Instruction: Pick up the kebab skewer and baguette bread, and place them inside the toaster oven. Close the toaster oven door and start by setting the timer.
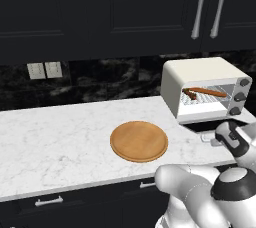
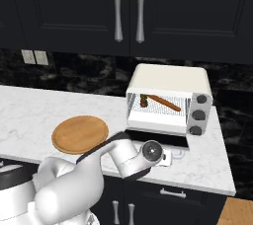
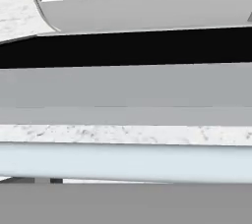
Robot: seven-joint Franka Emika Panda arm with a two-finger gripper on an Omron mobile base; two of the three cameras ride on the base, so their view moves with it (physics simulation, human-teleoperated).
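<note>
The cream-white toaster oven (image 1: 200, 72) (image 2: 170, 78) stands open at the back of the counter. On its wire rack lie the long orange-brown baguette bread (image 1: 209, 92) (image 2: 164, 102) and, at the left end, the short dark kebab skewer (image 1: 189, 94) (image 2: 144, 101). The toaster oven door (image 1: 212, 125) (image 2: 157, 138) hangs down flat, dark glass up. My gripper (image 1: 207, 139) (image 2: 172, 157) sits low at the door's front edge, jaws wide and holding nothing. The hand view looks close along the door's silver bar handle (image 3: 126, 162), with the dark glass (image 3: 126, 48) beyond it.
A bare round wooden plate (image 1: 139, 141) (image 2: 80, 134) lies on the marble counter (image 1: 55, 137) left of the oven. Grey knobs (image 1: 240, 97) (image 2: 199, 115) line the oven's right front. Dark cabinets with silver handles (image 2: 128, 9) hang above.
</note>
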